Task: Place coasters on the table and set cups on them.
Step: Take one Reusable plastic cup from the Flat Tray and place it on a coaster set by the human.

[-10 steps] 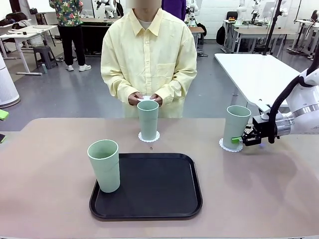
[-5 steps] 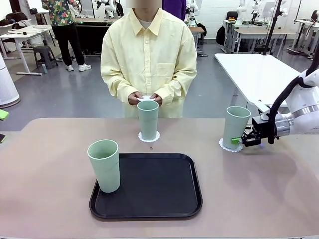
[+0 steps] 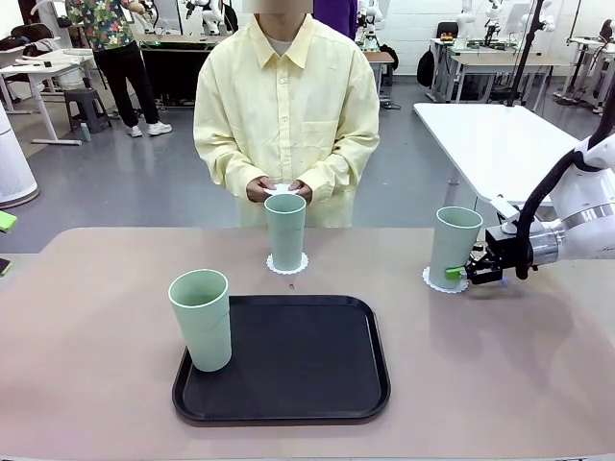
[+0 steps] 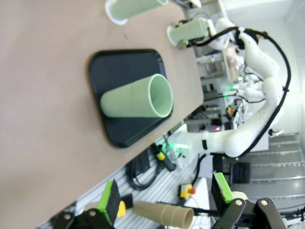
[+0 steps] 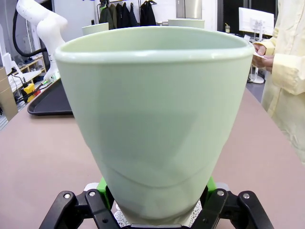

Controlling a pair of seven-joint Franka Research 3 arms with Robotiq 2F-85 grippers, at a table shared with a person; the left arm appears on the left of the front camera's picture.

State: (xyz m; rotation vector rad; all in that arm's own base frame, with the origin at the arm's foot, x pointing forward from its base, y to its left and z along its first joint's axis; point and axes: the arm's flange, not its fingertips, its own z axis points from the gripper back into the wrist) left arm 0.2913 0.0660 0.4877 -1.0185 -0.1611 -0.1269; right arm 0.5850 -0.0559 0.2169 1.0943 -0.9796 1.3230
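Note:
Three mint-green cups show in the front view. The right cup (image 3: 455, 245) stands on a lacy white coaster (image 3: 444, 280), and my right gripper (image 3: 459, 273) is opening at its base. In the right wrist view the cup (image 5: 152, 119) sits between the green pads (image 5: 102, 183) over the coaster (image 5: 196, 211). The middle cup (image 3: 285, 230) stands on its own coaster (image 3: 287, 264) in front of the person. The left cup (image 3: 202, 317) stands on the black tray's (image 3: 307, 365) left edge. The person's hands hold another white coaster (image 3: 281, 189). My left gripper (image 4: 166, 194) hangs open and holds nothing, off the table's side.
The black tray lies at the front middle of the beige table (image 3: 96, 288). A white table (image 3: 490, 134) stands behind my right arm. The person stands at the far edge. In the left wrist view, cables and a cardboard cone (image 4: 164, 213) lie on the floor beside the table.
The right cup has sunk a touch onto its coaster, with my right gripper still at its base. The other cups and the person's hands have not moved.

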